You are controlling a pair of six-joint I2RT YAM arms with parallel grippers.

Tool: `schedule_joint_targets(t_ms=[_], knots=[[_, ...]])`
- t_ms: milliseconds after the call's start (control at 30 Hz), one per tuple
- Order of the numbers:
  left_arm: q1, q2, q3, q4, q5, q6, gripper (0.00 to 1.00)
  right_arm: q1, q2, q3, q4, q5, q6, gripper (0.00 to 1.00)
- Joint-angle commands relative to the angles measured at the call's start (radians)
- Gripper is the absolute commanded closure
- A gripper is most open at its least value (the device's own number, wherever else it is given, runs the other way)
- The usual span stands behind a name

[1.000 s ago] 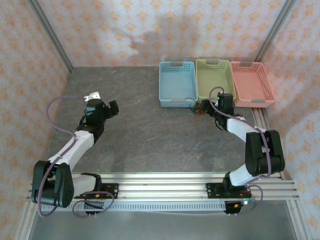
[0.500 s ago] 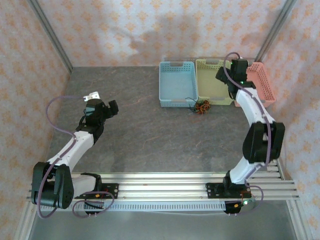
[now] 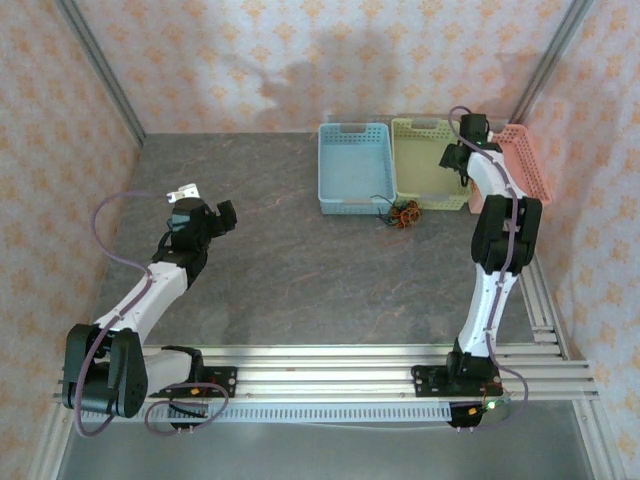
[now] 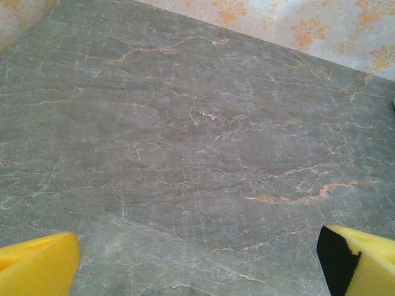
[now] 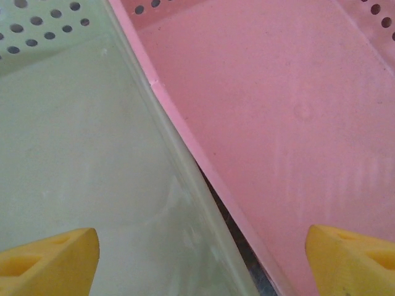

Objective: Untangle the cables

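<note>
Right wrist view: the right claw (image 5: 200, 265) hangs with its yellow fingers (image 5: 52, 262) spread wide apart, directly above the seam where the green basket (image 5: 74, 154) touches the pink basket (image 5: 278, 111). From the top camera, the cables (image 3: 404, 214), a small orange-and-black clump with a thin dark strand trailing left, lie on the grey tabletop (image 3: 300, 270) just in front of the green basket's near left corner. A blue basket (image 3: 325, 170) stands against the green basket's left side. Well to the left of the green basket, the left claw (image 4: 197, 265) is also wide open, poised over bare marbled tabletop.
</note>
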Motion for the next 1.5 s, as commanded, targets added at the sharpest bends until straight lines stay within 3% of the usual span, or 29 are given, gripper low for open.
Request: schedule_joint_targets(t_ms=[0,100,367,667,1200,1467], knots=[[0.005,-0.012,0.019,-0.019,-0.034,-0.007,0.0,-0.005,0.063,0.115,-0.091,0.034,-0.045,0.13],[0.005,-0.009,0.02,-0.021,-0.036,-0.006,0.0,-0.005,0.13,0.2,-0.141,0.019,-0.065,0.16],[0.005,-0.007,0.022,-0.023,-0.034,-0.006,0.0,-0.002,0.18,0.247,-0.17,-0.093,-0.091,0.53],[0.005,-0.005,0.023,-0.023,-0.036,-0.007,0.0,0.038,0.179,0.234,-0.181,-0.145,-0.114,0.75],[0.005,-0.004,0.025,-0.026,-0.036,-0.007,0.0,0.201,0.174,0.239,-0.174,-0.18,-0.076,0.8],[0.005,-0.006,0.024,-0.025,-0.034,-0.008,0.0,0.281,0.242,0.338,-0.215,-0.177,-0.081,0.84]])
